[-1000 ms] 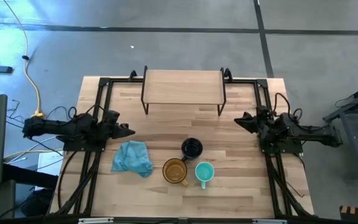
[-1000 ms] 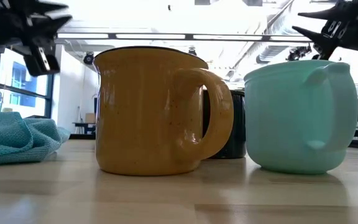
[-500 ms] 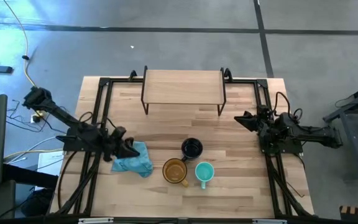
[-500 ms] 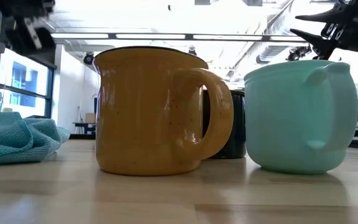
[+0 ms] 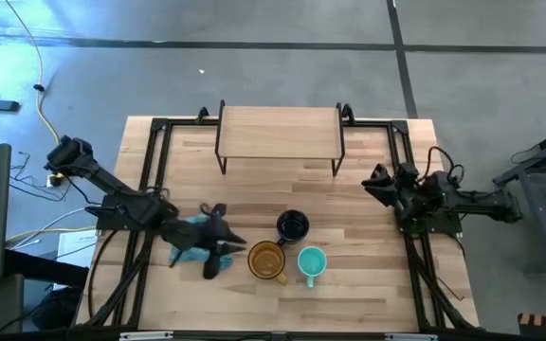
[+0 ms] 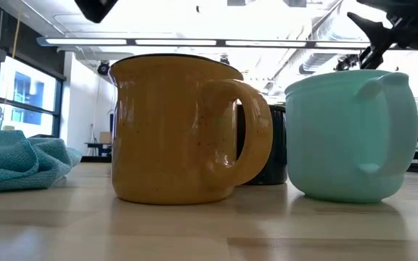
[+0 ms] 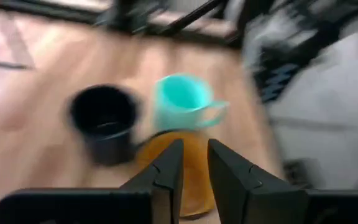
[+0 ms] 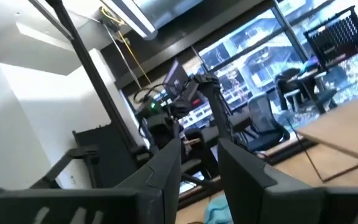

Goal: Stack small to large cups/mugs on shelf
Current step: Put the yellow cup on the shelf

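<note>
Left wrist view smears the black mug (image 7: 104,121); low view hides most of it behind the amber mug (image 6: 176,130).

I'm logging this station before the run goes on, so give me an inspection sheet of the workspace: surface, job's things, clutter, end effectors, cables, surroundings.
Surface: wooden table, mostly bare.
Job's things: shelf at the far edge, nothing on it. Amber mug, black mug and teal mug stand upright in a cluster near the front, unstacked.
Clutter: blue cloth beside the amber mug.
End effectors: left end effector above the cloth, beside the amber mug, fingers slightly apart, holding nothing. Right end effector at the table's right edge, moving a little, slightly open.
Cables: yellow cable on the floor to the left.
Surroundings: grey floor; office windows and ceiling lights behind; no person seen.
</note>
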Action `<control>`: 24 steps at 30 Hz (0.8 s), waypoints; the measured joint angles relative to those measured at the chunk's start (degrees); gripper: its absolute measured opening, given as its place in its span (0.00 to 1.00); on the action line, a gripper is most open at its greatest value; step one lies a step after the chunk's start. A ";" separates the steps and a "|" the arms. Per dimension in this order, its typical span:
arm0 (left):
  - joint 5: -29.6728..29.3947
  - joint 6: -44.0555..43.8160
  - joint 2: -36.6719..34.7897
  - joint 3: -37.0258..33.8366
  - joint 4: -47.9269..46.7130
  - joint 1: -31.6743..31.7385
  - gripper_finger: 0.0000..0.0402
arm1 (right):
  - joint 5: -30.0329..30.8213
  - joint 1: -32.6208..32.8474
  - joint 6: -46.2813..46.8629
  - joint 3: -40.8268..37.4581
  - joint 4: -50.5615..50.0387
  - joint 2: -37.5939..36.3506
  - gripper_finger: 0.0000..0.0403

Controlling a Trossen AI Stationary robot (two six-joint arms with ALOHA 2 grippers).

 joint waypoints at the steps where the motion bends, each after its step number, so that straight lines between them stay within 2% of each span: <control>1: -1.87 0.36 1.21 2.00 -3.72 0.01 0.16 | 0.00 -0.02 -0.59 0.40 0.01 0.00 0.24; 5: -4.20 0.65 4.81 7.76 -10.74 1.62 0.16 | 0.00 -0.02 -1.28 2.32 -1.22 0.53 0.24; 12: 3.35 2.20 7.03 10.58 -13.37 7.24 0.16 | -2.72 -0.02 -9.74 9.16 -6.63 3.71 0.24; 16: 7.75 2.34 7.04 10.58 -14.84 9.84 0.16 | -3.05 -0.02 -13.77 15.84 -18.19 8.38 0.24; 20: 11.82 1.48 7.04 10.58 -16.55 11.63 0.16 | -2.57 -0.02 -13.98 23.09 -31.92 15.12 0.24; 24: 16.05 1.01 7.04 10.58 -16.50 12.82 0.16 | -2.16 -0.02 -13.04 29.47 -37.64 21.95 0.24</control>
